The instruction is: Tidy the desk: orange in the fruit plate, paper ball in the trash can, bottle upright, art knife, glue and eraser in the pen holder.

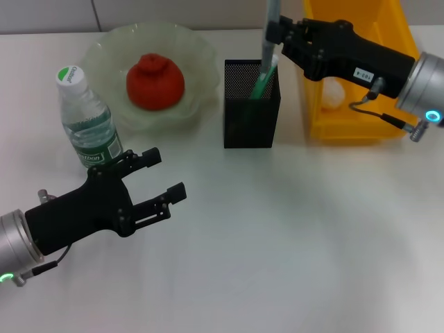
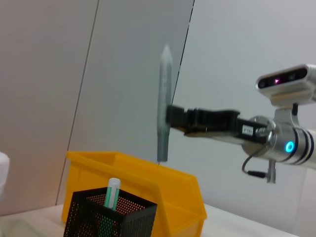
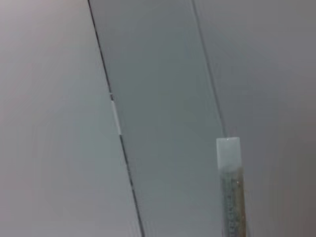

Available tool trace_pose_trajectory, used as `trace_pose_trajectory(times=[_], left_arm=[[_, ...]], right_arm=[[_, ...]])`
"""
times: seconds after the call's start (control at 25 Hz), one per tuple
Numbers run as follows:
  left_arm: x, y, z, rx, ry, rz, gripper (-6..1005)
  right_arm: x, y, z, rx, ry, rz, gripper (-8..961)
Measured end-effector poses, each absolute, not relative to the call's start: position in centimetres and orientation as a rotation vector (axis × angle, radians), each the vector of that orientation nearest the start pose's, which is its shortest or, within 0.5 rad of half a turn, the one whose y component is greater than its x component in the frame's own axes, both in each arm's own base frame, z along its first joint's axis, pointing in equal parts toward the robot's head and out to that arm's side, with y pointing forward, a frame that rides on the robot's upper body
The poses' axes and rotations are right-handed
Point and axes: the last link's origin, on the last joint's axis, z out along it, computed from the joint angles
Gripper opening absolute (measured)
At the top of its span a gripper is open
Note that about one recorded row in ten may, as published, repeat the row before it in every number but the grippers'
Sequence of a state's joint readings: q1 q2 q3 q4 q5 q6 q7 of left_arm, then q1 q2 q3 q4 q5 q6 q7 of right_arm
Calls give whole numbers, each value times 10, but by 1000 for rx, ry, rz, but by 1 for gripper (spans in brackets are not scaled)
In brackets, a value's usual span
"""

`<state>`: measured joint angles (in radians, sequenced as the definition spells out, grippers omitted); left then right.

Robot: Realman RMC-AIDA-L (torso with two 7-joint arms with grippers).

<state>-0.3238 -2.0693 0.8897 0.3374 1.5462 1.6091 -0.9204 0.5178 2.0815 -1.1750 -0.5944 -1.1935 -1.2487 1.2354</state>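
Overhead, the right gripper (image 1: 277, 31) is clamping a grey stick (image 1: 270, 28) upright above the pen holder (image 1: 251, 104) on the white desk (image 1: 291, 236); grey wall panels (image 2: 123, 74) are standing behind. The left gripper (image 1: 163, 182) is hovering wide open near the bottle (image 1: 87, 119).

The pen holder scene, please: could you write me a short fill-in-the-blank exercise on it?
1. The orange lies in the ____.
2. The right gripper holds a grey stick above the ____.
3. The bottle stands ____ beside the fruit plate.
4. The paper ball lies inside the ____.

Missing words: fruit plate; pen holder; upright; trash can
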Motion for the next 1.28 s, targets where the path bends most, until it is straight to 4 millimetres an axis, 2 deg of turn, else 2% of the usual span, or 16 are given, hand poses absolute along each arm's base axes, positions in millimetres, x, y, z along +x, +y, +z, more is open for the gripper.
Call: trace_pose_trajectory(times=[0.4,0.96,1.28], left_arm=[[-296,254,-33,-2504,-540,-1045,801],[-296,256,-33,-2503,-541,-1035,801],[-296,256,-33,-2503,-541,-1034,802]], right_arm=[[219,374,-25,-2372,541,978,129],[219,372,-38,-2417,458,907,138],[220,374,-39,-2411,458,895,280]])
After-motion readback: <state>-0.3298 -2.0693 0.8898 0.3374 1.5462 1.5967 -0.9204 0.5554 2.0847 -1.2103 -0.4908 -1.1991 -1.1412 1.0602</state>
